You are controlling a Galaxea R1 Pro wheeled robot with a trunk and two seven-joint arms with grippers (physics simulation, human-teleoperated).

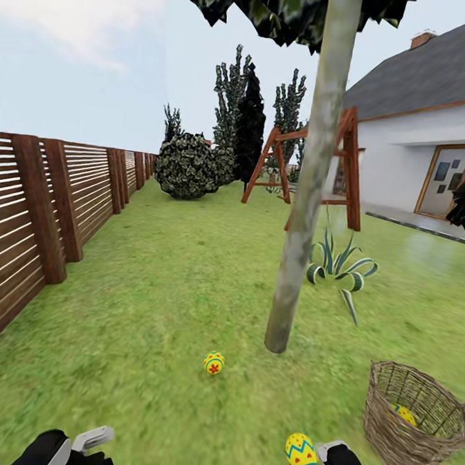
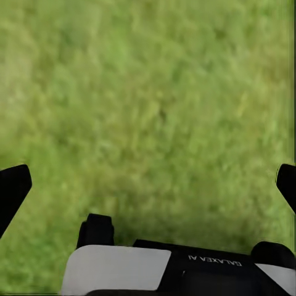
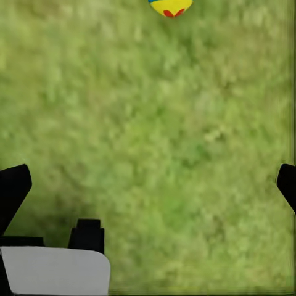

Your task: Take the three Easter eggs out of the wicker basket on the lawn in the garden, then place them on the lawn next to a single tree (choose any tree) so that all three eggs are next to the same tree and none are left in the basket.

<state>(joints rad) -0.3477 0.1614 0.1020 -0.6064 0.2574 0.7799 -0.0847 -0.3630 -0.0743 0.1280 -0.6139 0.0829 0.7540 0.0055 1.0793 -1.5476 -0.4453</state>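
Garden: a grassy yard under a pale sky; the lawn (image 1: 166,283) runs wide and flat from the robot to a round bush (image 1: 188,165) and dark conifers (image 1: 249,126) at the far end.
Left edge: a brown slat fence (image 1: 47,206) closes the whole left side.
Right edge: a white house (image 1: 434,129) with a paved strip, and a wooden swing frame (image 1: 345,164) in front of it.
Open room: the grass between the fence and the tree is free, except for one egg.
Tree: a slim pale grey-green trunk (image 1: 308,189), leaning a little, stands in the middle; a striped spiky plant (image 1: 341,268) grows just to its right.
Egg on grass: a yellow egg with a red flower mark (image 1: 214,362) lies on the lawn near the foot of the trunk, to its left.
Second egg: yellow with blue-green zigzag bands (image 1: 301,456), low in the head view, just beside the right gripper (image 1: 328,458); contact cannot be told.
Third egg: a yellow egg (image 1: 405,414) lies inside the wicker basket (image 1: 412,439), which stands on the grass right of the tree.
Left gripper (image 2: 148,185): fingers spread wide over bare grass, holding nothing.
Right gripper: in the wrist view its fingers are spread wide, with only grass between them.
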